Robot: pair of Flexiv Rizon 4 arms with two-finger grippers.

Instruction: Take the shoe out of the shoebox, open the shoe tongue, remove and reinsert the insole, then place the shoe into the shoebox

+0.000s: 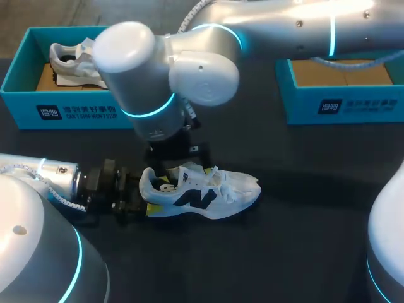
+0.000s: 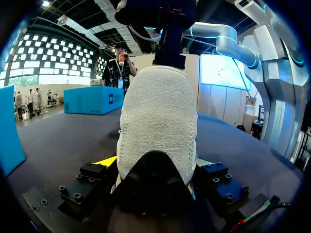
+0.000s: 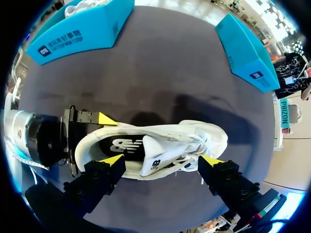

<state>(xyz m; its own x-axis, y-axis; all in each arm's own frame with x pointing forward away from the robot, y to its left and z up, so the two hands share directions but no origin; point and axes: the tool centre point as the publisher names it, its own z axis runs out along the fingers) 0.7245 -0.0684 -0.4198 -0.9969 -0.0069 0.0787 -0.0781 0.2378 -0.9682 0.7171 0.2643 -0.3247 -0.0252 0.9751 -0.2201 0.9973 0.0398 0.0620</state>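
Head view: the shoe (image 1: 202, 192) stands upright mid-table, well near of the far-left shoebox (image 1: 63, 115). Left wrist view: the left gripper (image 2: 156, 162) pinches its heel between 2 fingers. Right wrist view: the right gripper (image 3: 161, 161) hangs spread above the shoe.

Hidden by the right arm and by the shoe's own heel

In the head view the right arm (image 1: 170, 69) covers part of the second shoe (image 1: 66, 60) in the left shoebox (image 1: 25, 95), and a stretch of the right shoebox (image 1: 341, 101). In the left wrist view the heel of the shoe (image 2: 158, 126) fills the middle, hiding its toe and laces.
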